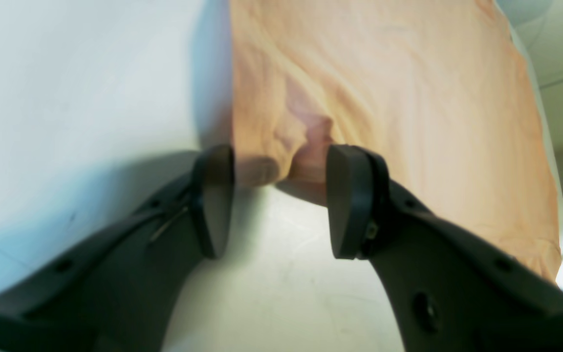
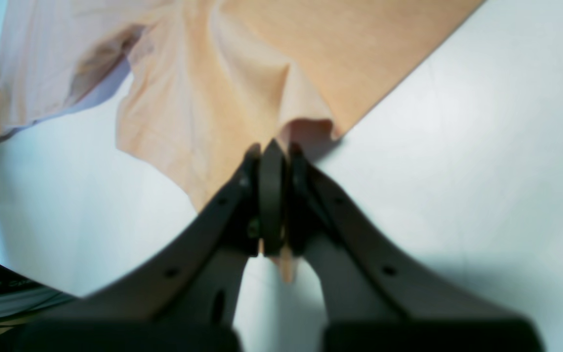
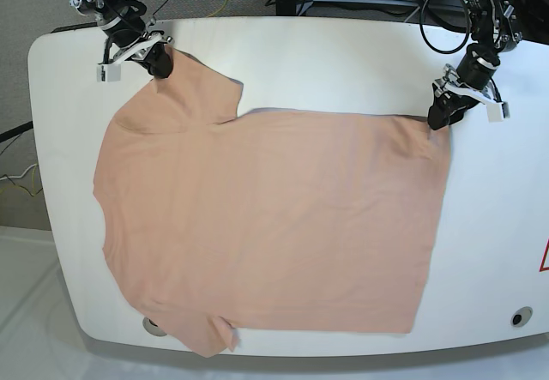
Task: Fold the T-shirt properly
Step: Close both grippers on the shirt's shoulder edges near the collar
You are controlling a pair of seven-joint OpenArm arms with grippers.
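While the T-shirt [image 3: 266, 217] lies spread flat on the white table [image 3: 343, 63], the right gripper [image 2: 271, 161] is clamped on its sleeve edge; the left gripper [image 1: 279, 161] stands parted astride a hem corner, unclamped.

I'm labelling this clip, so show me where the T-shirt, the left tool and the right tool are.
T-shirt [image 3: 266, 217], base view, middle of the spread fabric.
Left tool [image 1: 279, 195], left wrist view, gap between the open fingertips at the shirt's corner.
Right tool [image 2: 272, 161], right wrist view, closed fingertips pinching the sleeve's edge.
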